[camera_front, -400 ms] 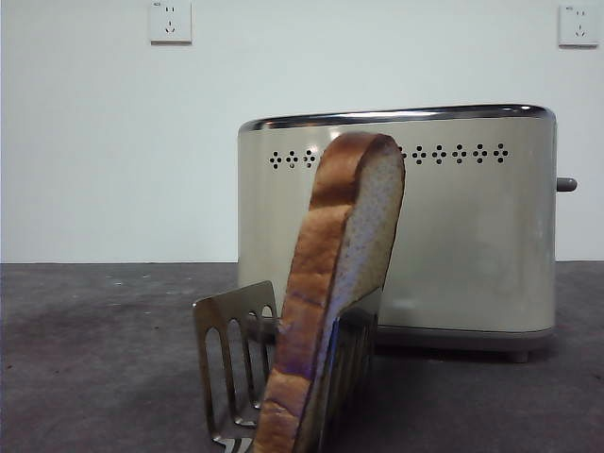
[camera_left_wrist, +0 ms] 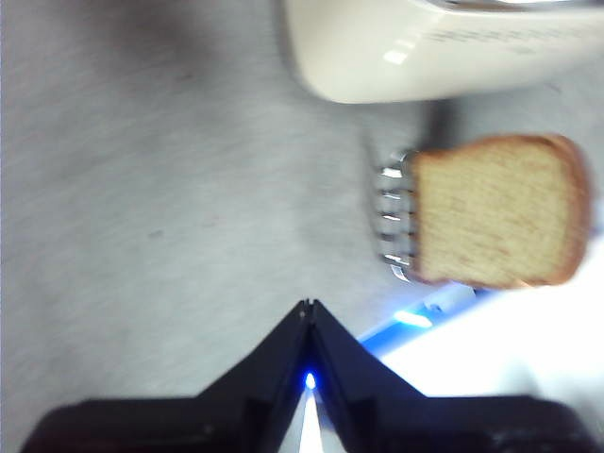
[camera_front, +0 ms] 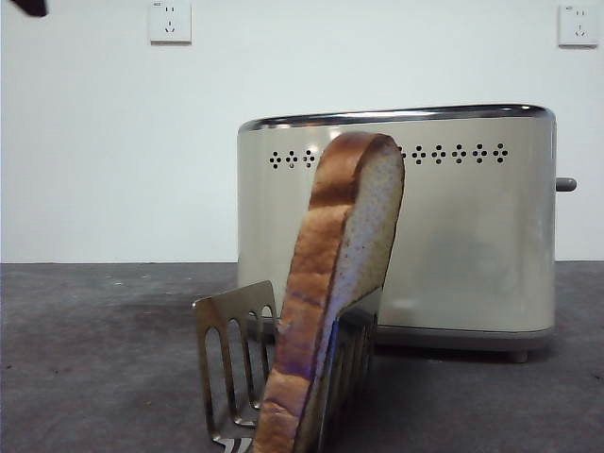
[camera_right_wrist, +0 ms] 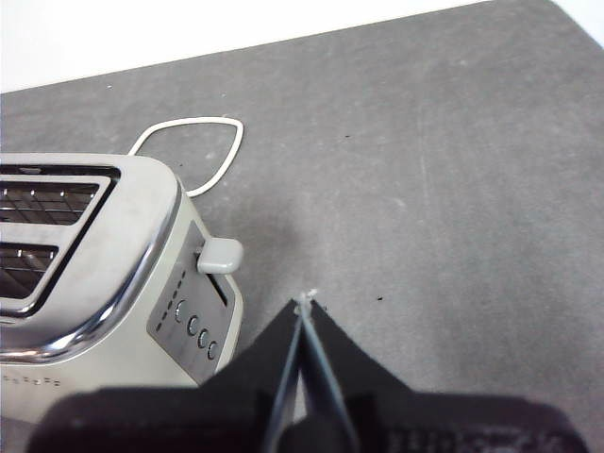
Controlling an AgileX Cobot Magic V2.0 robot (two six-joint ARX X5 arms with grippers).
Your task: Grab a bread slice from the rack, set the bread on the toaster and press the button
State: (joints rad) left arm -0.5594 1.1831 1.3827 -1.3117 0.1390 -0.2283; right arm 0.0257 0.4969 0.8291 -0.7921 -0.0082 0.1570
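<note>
Bread slice (camera_front: 340, 283) leans in the rack (camera_front: 231, 359) at the toaster's (camera_front: 453, 236) 7 o'clock, untouched. A dark arm tip (camera_front: 28, 7) newly enters at 11 o'clock; left gripper (camera_left_wrist: 309, 311), jaws closed and empty, apparently begins its approach. Right gripper (camera_right_wrist: 304, 302), likewise closed and empty, waits beside the button (camera_right_wrist: 220, 255).

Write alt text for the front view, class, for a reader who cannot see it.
A thick slice of bread leans upright in a shiny steel rack, close to the camera. Behind it stands a cream toaster with its lever knob at one end; a dark arm tip shows top corner.
</note>
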